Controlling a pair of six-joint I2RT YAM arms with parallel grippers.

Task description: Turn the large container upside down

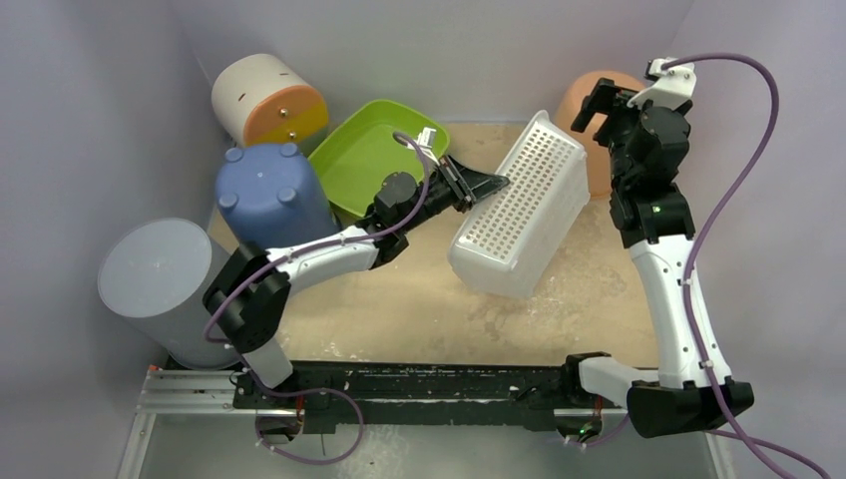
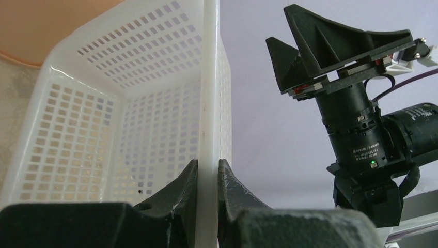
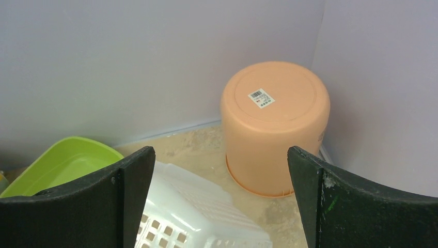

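White perforated plastic: the basket is tipped on edge over the middle of the worktop, mouth towards the left arm, because the left gripper has it by one rim. I'd call it halfway through the flip.

From the left wrist, the jaws are clenched on that thin wall, a pinch that lets it roll over.

From the right wrist, the right gripper gapes wide, empty, above the basket's far corner beside the orange bucket, probably ready to steady it.
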